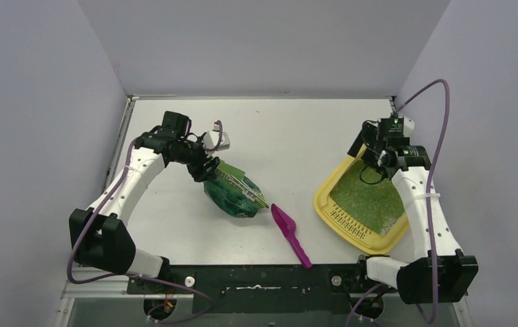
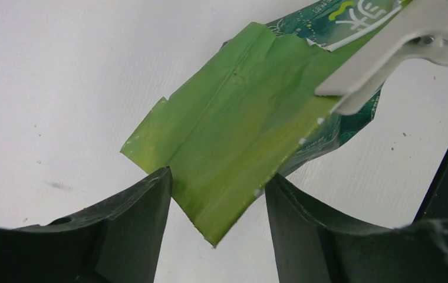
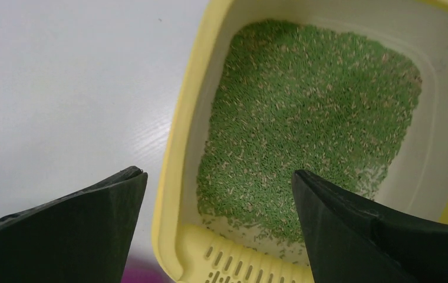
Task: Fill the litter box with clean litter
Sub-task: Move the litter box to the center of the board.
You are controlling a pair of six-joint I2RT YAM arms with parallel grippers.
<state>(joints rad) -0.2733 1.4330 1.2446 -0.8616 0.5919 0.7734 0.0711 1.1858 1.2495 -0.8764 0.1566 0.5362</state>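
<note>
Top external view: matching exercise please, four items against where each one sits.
Items:
1. litter box
2. clean litter
3. magenta scoop
4. green bag

Places:
A. left of centre, its flap between the left gripper fingers
B. spread inside item 1
C. on the right, under the open right gripper
D. lying flat between the two arms, touched by neither

Pairs: 1-C, 2-B, 3-D, 4-A
</note>
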